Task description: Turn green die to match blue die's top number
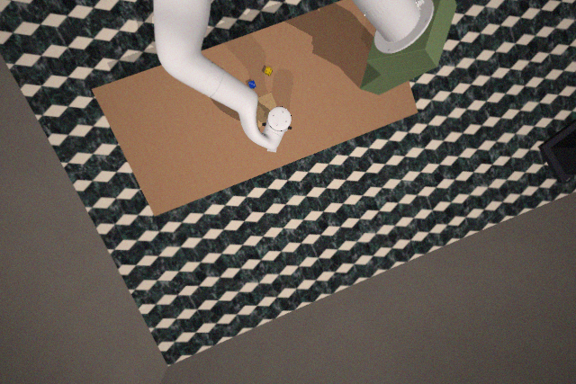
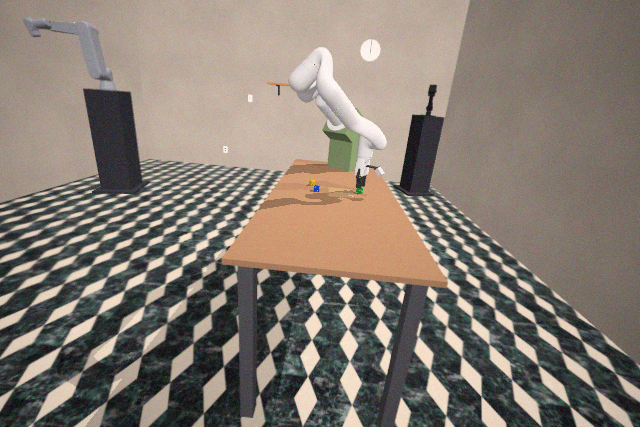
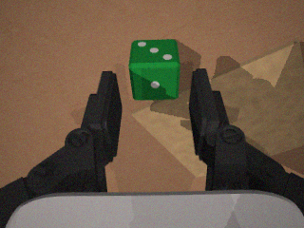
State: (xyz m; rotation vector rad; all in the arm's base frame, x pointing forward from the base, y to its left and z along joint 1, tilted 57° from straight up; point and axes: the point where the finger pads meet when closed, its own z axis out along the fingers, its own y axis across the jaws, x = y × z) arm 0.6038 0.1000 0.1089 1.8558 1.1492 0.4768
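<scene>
The green die (image 2: 359,190) (image 3: 154,73) stands flat on the table, just outside a corner of the mat (image 1: 267,101) (image 2: 338,191) (image 3: 261,102). Seen upside down in the wrist view, its top seems to show one pip and the side facing the camera three. The top view has it hidden under the wrist. The blue die (image 1: 251,84) (image 2: 316,188) and the yellow die (image 1: 267,70) (image 2: 312,182) lie off the mat; their top numbers are too small to read. My gripper (image 2: 360,185) (image 3: 154,88) is half open, empty, over the green die, with a finger toward either side.
The brown table (image 1: 185,156) (image 2: 330,236) carries the green arm base (image 1: 409,64) (image 2: 342,152) at its far end. The blue and yellow dice lie close together beyond the mat, on the side away from the green die. Arm shadows cross the mat.
</scene>
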